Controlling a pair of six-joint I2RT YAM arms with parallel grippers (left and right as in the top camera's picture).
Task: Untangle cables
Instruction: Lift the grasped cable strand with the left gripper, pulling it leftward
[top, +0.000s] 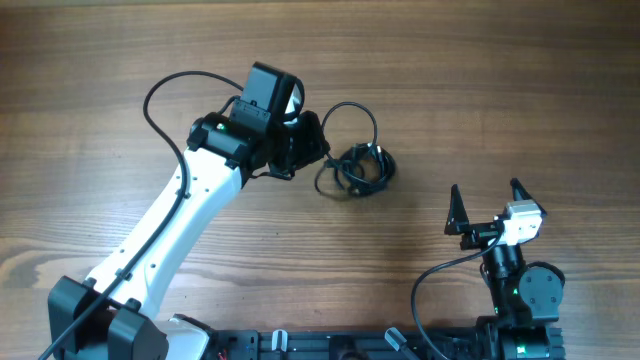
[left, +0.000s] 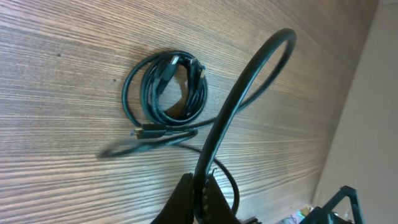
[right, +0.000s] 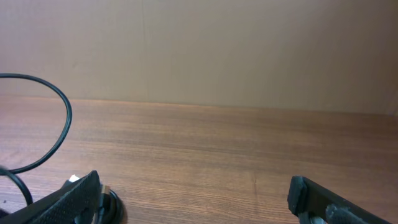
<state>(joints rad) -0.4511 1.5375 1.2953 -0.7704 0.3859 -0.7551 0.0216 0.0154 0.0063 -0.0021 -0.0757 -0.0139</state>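
Overhead view: the cables (top: 357, 172), light, limp black cords coiled near the table's (top: 520, 60) centre, away from its edges, have one loop pinched in the clenched left gripper (left: 200, 190), the right gripper (top: 487, 205) gaping empty; a free outer loop seems the best hold.

My left arm (top: 190, 210) stretches from the near-left corner out toward mid-table, wrist tipped downward; my left gripper (top: 308, 142) has its jaws pinched together on a cable (left: 227, 115); my right arm (top: 520, 285) sits folded close over its base; my right gripper (top: 487, 208) points away from the base, jaws spread wide.
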